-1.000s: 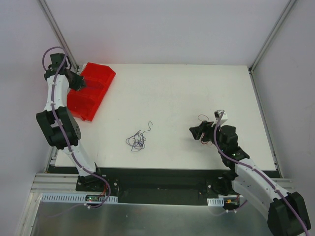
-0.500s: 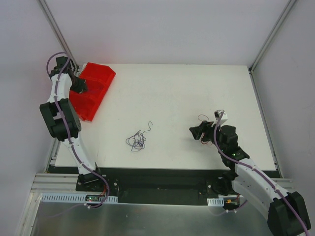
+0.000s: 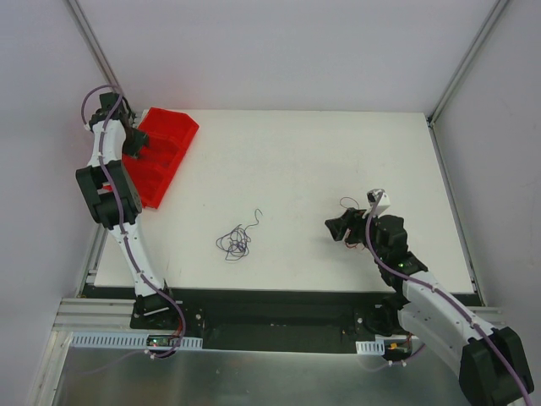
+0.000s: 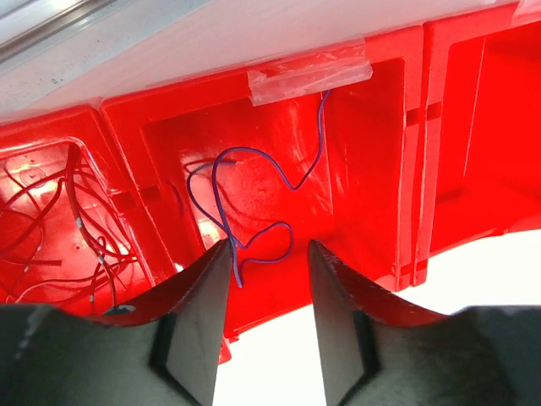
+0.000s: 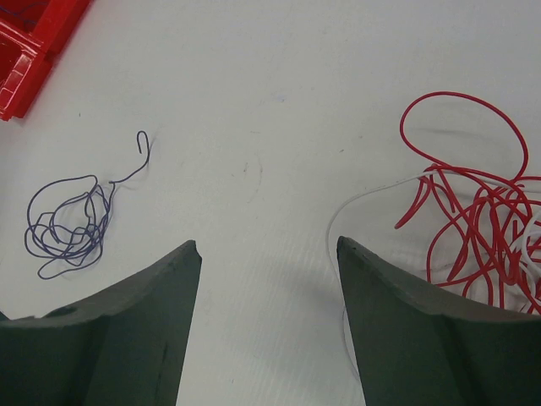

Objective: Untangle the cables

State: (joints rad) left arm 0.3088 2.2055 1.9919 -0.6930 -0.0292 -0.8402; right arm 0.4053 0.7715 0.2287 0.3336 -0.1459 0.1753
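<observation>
- Red plastic fills my left wrist view: the red bin (image 4: 380,169), with the left gripper (image 4: 269,254) hanging right over its middle compartment.
- Jaws on that side stand apart with nothing pinched between them. A single purple wire (image 4: 254,203) lies looped on the compartment floor, its lower end close by the fingertips.
- The next compartment over holds a heap of red wires (image 4: 59,220), so I read this as sorting by colour, and the step in hand as a drop-off.
- On the overhead, the bin sits at the far left corner of the table (image 3: 321,152), and a purple tangle (image 3: 235,243) lies mid-table, well apart from the bin.
- The right gripper (image 5: 268,247) hovers low over the bare table, jaws wide apart and holding nothing.
- Its wrist view shows a red tangle (image 5: 473,228) just off its right finger, with a pale wire (image 5: 332,224) curling out of it. The purple tangle is away to the left.
- My judgement: two knots left, so we're partway through.
- The next move calls for lifting the left arm clear of the bin, then pinching one loose end. The hooked tail on the purple tangle looks easiest.
- These strands are very fine, so the close must be square on the wire.
</observation>
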